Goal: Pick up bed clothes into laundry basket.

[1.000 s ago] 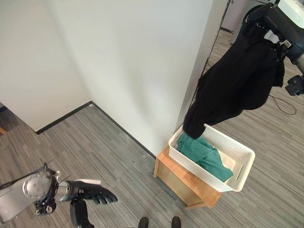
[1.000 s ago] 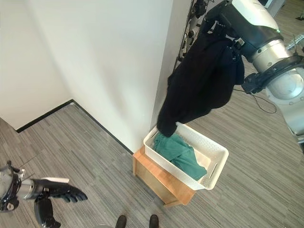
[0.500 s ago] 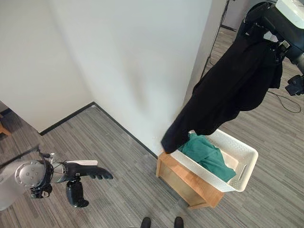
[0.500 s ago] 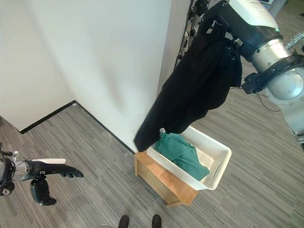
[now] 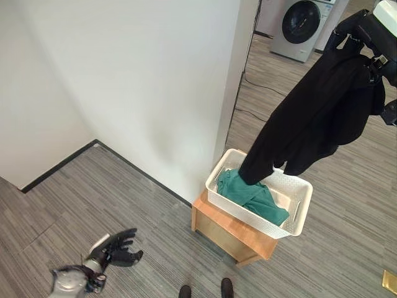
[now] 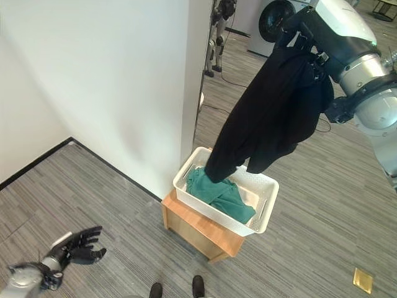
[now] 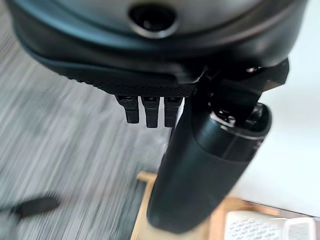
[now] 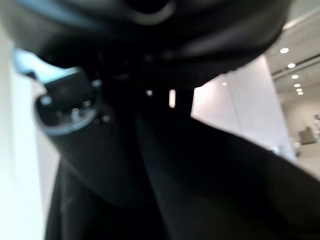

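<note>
A long black garment [image 6: 273,112] hangs from my raised right hand [image 6: 296,23], which is shut on its top end. Its lower end [image 5: 249,175] dips into the white laundry basket [image 5: 298,214] and rests against the green cloth [image 5: 253,197] lying inside. The basket sits on a low wooden stand [image 5: 223,233] beside the wall's corner. In the right wrist view the black garment [image 8: 190,190] spreads below the hand. My left hand [image 5: 116,248] hangs low over the floor, far left of the basket, open and holding nothing.
A white wall [image 5: 155,81] runs behind the basket and ends at a corner just above it. A washing machine [image 5: 303,23] stands at the back. Grey striped floor [image 5: 124,192] lies between my left hand and the stand.
The camera has shifted. The garment's lower end, swung out left of the basket half a second ago, now hangs back inside it. My left hand has dropped lower.
</note>
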You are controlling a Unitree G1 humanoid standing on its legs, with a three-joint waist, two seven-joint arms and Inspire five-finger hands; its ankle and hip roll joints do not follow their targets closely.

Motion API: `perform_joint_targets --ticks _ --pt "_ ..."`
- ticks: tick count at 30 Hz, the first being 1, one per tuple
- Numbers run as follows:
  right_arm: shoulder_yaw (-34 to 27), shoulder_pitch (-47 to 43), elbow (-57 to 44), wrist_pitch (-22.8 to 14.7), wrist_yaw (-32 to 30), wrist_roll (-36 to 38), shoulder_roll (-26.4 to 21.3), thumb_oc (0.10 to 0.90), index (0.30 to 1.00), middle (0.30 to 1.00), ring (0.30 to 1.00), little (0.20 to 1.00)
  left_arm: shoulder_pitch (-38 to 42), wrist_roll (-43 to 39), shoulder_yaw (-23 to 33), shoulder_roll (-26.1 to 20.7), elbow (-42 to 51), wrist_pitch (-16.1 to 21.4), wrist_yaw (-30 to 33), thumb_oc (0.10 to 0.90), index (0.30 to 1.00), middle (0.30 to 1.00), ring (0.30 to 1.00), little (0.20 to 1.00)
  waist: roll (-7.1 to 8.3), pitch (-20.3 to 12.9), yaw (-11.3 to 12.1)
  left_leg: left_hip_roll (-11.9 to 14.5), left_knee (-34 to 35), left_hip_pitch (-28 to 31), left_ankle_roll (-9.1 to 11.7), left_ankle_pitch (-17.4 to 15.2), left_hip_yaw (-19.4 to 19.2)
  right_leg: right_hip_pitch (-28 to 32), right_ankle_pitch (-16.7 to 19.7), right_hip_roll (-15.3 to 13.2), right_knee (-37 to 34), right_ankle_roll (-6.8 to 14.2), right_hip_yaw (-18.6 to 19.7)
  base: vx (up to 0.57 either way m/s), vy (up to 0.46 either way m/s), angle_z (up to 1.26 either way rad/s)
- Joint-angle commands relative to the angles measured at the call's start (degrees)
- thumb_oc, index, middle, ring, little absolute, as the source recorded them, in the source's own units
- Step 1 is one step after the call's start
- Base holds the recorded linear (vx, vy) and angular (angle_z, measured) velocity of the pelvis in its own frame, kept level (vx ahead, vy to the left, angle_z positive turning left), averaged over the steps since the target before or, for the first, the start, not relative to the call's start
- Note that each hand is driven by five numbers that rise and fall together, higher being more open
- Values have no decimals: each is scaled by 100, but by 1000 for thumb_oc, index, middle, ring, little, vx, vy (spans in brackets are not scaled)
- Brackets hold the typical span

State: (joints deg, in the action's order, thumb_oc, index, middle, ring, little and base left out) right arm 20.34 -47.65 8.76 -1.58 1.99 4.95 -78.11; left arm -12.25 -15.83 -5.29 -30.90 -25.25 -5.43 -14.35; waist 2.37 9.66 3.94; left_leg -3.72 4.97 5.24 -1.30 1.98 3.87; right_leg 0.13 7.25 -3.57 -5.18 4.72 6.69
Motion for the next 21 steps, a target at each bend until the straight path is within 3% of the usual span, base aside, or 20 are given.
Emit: perform_joint_targets --ticks 1,4,5,9,13,21 --pt "-703 -576 180 -55 -343 -65 -132 400 300 300 300 300 87 -290 -92 -217 391 335 82 800 900 900 900 900 94 -551 179 -4 3 -224 -26 -201 55 94 67 30 52 154 -146 0 0 0" --pt "-708 -572 178 -54 -343 -66 -132 400 300 300 300 300 88 -290 -92 -218 391 335 82 800 900 900 900 900 95 -551 180 -4 3 -224 -26 -201 55 94 67 30 52 154 -146 0 0 0" --pt "-717 -417 373 30 -329 -210 -4 400 300 300 300 300 157 -409 -241 -10 480 307 75 800 900 900 900 900 104 -510 161 0 3 -233 -30 -195 98 101 52 20 50 143 -172 0 0 0" --pt "-585 -340 631 142 -255 -405 257 400 300 300 300 300 85 -531 -308 -2 636 277 61 800 900 900 900 900 84 -434 206 3 3 -263 -36 -171 131 96 47 13 55 133 -202 -9 -2 1" --pt "-124 -475 1122 265 -89 -761 567 400 300 300 300 300 -172 -923 -168 -209 1385 330 -3 800 900 900 900 900 34 -300 298 -2 3 -330 -43 -131 165 28 64 5 76 118 -228 -24 -7 -1" --pt "601 -751 2324 415 112 -1194 1233 400 300 300 300 300 -367 -1268 102 -325 1704 380 60 800 900 900 900 900 -85 -147 466 -28 3 -448 -24 -30 319 5 52 -36 73 93 -360 -16 -15 7"
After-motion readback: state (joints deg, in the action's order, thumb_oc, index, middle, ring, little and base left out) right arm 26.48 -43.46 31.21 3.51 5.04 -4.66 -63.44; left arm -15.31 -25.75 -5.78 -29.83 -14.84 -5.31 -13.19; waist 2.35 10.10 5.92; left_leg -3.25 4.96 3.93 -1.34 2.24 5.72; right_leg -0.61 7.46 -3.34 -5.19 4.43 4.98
